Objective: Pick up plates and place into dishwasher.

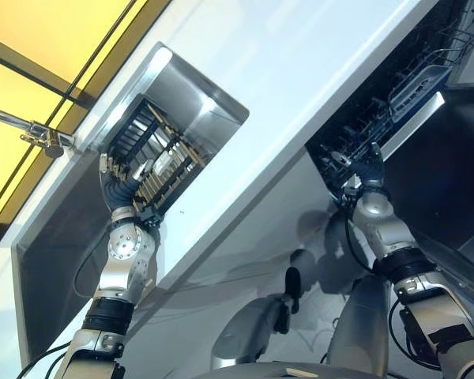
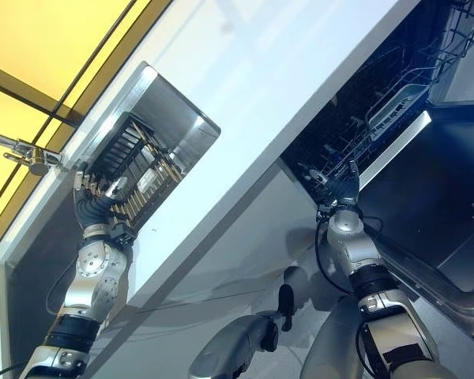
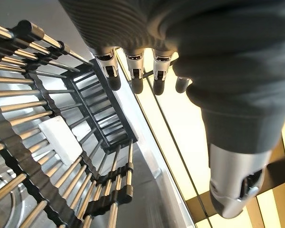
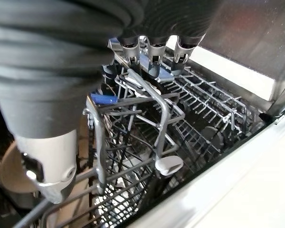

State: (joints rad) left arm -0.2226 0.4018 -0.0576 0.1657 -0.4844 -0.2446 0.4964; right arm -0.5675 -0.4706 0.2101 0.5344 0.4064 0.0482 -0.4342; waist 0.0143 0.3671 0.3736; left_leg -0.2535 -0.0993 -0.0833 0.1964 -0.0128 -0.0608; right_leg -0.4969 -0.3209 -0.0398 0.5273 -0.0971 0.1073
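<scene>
At upper left, the left hand (image 1: 118, 183) hovers with relaxed, empty fingers over the black-and-steel dish rack (image 1: 154, 158) in the steel sink (image 1: 197, 87) (one small white block (image 3: 59, 141) lies there); the right hand (image 1: 363, 170), fingers straight, hangs at the dark wire dishwasher rack (image 4: 180, 109) at upper right; picking step; next, grasp a plate.

The white tabletop (image 1: 300, 87) carries a steel sink (image 1: 209, 95). Inside the sink a black drying rack (image 1: 154, 158) with metal rods lies.
</scene>
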